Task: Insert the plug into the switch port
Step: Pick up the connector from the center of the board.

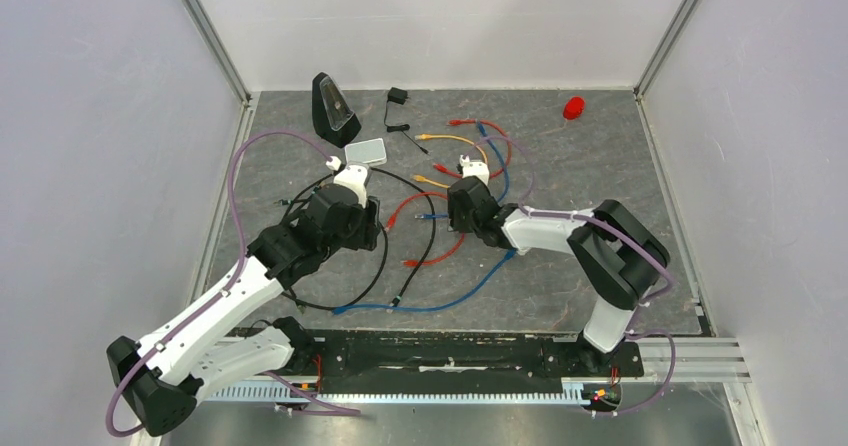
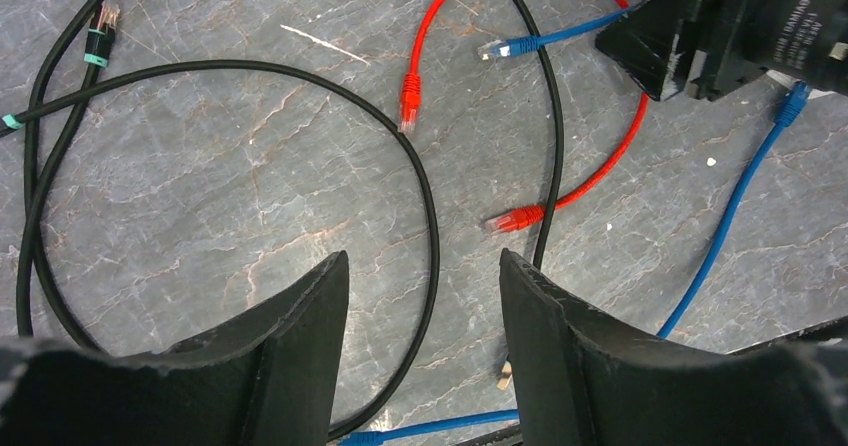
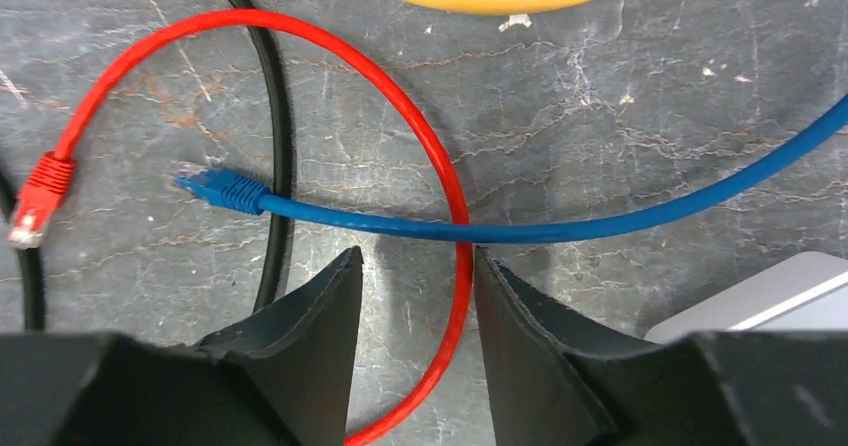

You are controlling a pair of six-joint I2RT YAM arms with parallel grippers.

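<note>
Two claws of mine hang over the grey marbled tabletop (image 1: pixel 560 166), both with jaws apart and nothing clamped.

My right claw (image 3: pixel 415 256) has a thin red cable (image 3: pixel 455 216) running through the gap between its black fingers (image 3: pixel 300 346). It lies on the table below, and as far as I can see it touches neither finger. Just past the fingertips a blue cable (image 3: pixel 600 226) crosses the red one and ends in a blue plug (image 3: pixel 225 188) at centre left of the right wrist view. A thin black cable (image 3: pixel 280 156) crosses just behind that plug. The red plug (image 3: pixel 40 196) lies at the far left, and a yellow cable (image 3: pixel 480 4) runs along the top edge.

My left claw (image 2: pixel 422 261) is over the lower sweep of a large black cable loop (image 2: pixel 300 76). The red cable's other plug (image 2: pixel 515 218) lies just above the fingertip on the right of that view.

Farther out, the small flat pale grey-white box with rounded corners (image 1: pixel 365 151) sits at upper centre-left of the overhead view. It is just above my left wrist, apart from both claws, and near a tall black wedge-shaped device (image 1: pixel 333 111). Its port is too small to make out. A small red round object (image 1: pixel 573 108) sits at the upper right.
</note>
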